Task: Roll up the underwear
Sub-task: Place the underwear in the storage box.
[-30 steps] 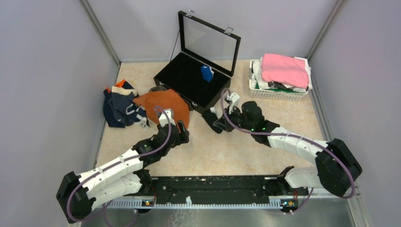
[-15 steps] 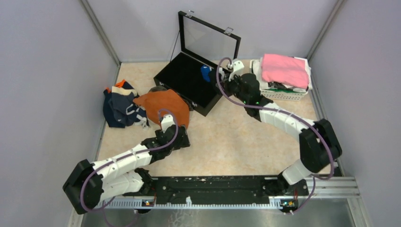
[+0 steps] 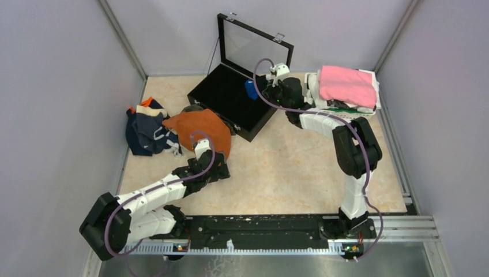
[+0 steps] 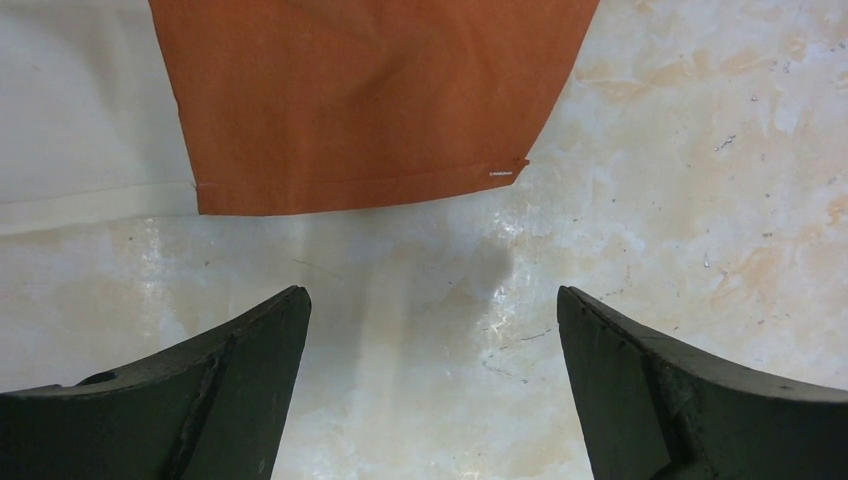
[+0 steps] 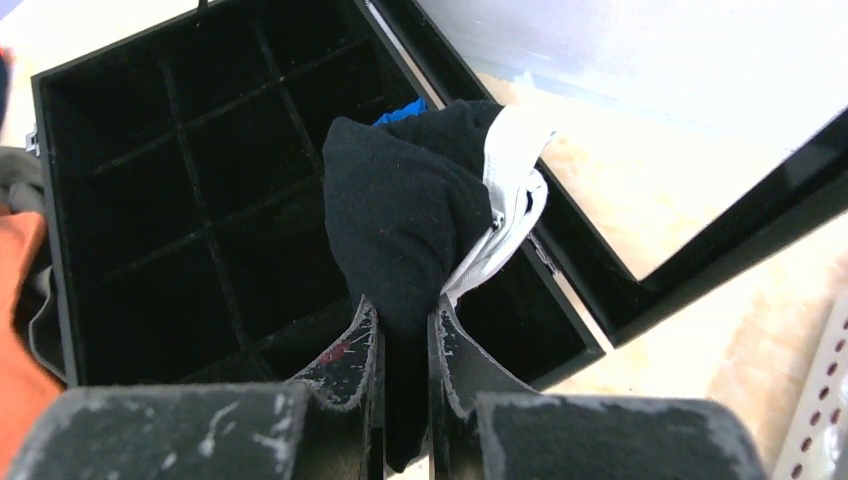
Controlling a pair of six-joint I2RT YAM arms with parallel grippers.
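Rust-orange underwear (image 3: 199, 128) lies spread flat on the floor, its hem (image 4: 370, 100) just ahead of my left gripper (image 4: 430, 292). That gripper (image 3: 212, 157) is open wide over bare floor, holding nothing. My right gripper (image 5: 405, 310) is shut on a rolled black underwear with a white waistband (image 5: 410, 210). It holds the roll above the right compartments of the black divided box (image 5: 150, 200). A rolled blue underwear (image 3: 251, 89) sits in the box, partly hidden behind the black roll (image 5: 400, 110). More underwear, navy, grey and orange, lies piled (image 3: 147, 130) at the left.
The box (image 3: 228, 104) has its glass lid (image 3: 254, 49) standing open at the back. A white basket (image 3: 340, 112) at the back right holds a pink folded cloth (image 3: 348, 85) and white items. Grey walls close in both sides.
My right arm has swung from in front of the box to over the box, carrying the black roll. My left gripper has opened wider and drawn back slightly from the orange hem.
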